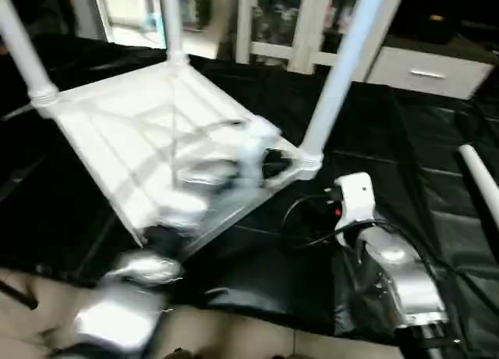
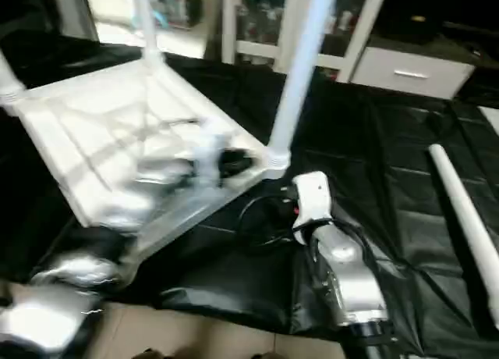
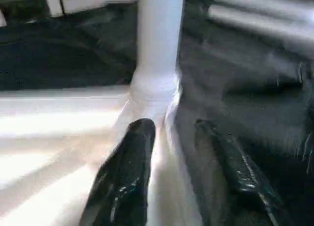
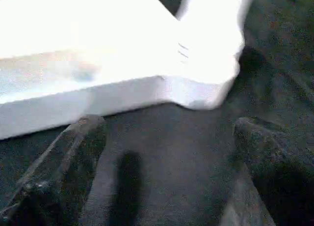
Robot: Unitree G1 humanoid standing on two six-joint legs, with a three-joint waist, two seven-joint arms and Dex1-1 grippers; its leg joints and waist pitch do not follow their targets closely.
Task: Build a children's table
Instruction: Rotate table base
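The white tabletop (image 1: 148, 140) lies underside up on the black sheet, its X ribs showing. Three white legs stand in its corner sockets: left (image 1: 23, 55), back (image 1: 173, 23) and right (image 1: 343, 70). A fourth leg (image 2: 464, 211) lies loose on the sheet to the right. My left gripper (image 1: 269, 162) reaches across the top. In the left wrist view its fingers (image 3: 130, 167) straddle the rim just before the right corner socket (image 3: 156, 86), not closed on it. My right gripper (image 4: 167, 123) hovers open over the sheet, just short of that same corner (image 4: 211, 83), with nothing between its fingers.
A black sheet (image 1: 405, 140) covers the work area, with beige floor (image 1: 234, 335) at its near edge. White cabinets and a drawer unit (image 1: 429, 70) stand behind. A black cable (image 1: 300, 218) loops beside my right wrist.
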